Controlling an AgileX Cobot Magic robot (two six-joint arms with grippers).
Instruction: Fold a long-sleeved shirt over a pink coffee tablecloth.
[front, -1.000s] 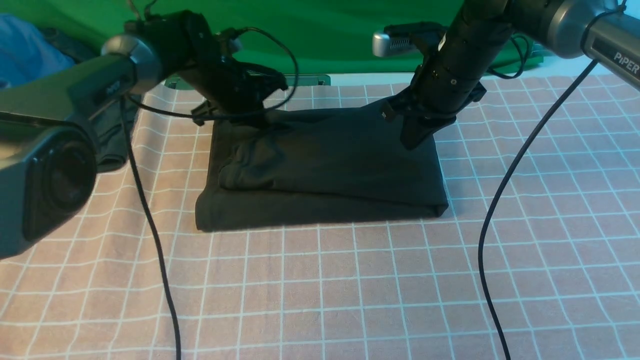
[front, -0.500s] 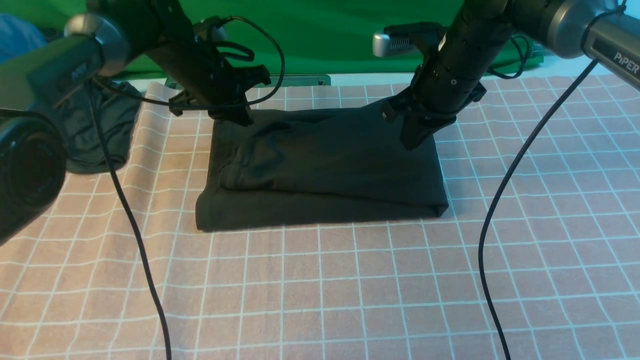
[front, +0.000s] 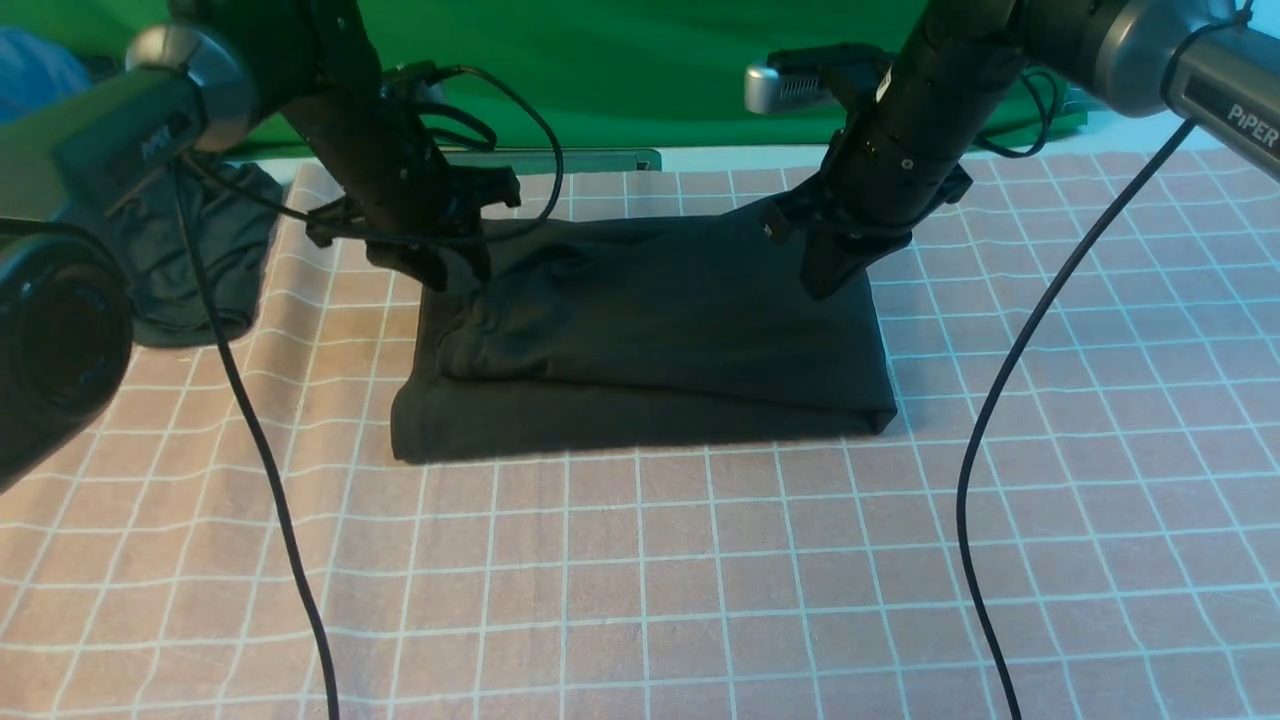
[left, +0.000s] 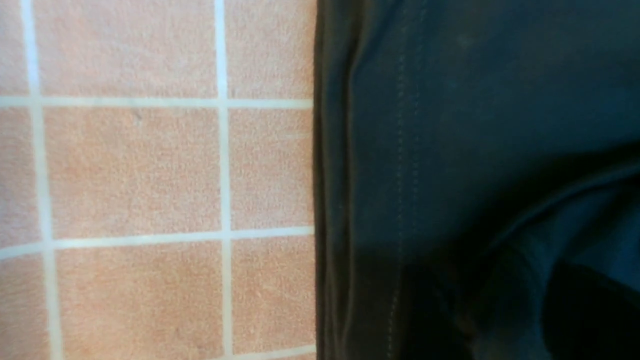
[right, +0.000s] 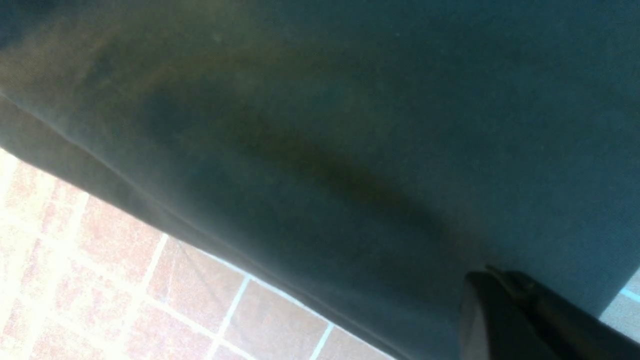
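The long-sleeved shirt (front: 650, 330) lies folded into a black rectangle on the pink coffee tablecloth (front: 700, 560). My left gripper (front: 447, 272) stands over the shirt's far left corner, its fingers apart, straddling the edge fold. In the left wrist view the shirt (left: 450, 125) meets the tablecloth (left: 135, 170) along a straight stitched edge, and my left gripper (left: 505, 320) shows as two dark fingers with fabric between. My right gripper (front: 825, 285) points down over the shirt's far right part, shut. In the right wrist view its closed tips (right: 487, 275) hover above the shirt (right: 325, 125).
A dark grey-green garment (front: 190, 250) lies on the tablecloth at the left. Behind it is a blue garment (front: 40, 70). A green cloth (front: 650, 70) hangs at the back. Two black cables (front: 265, 450) (front: 985, 450) hang down over the tablecloth in front.
My left gripper has moved left and down to the shirt's far left corner, and its fingers have parted. The right arm has stayed put.
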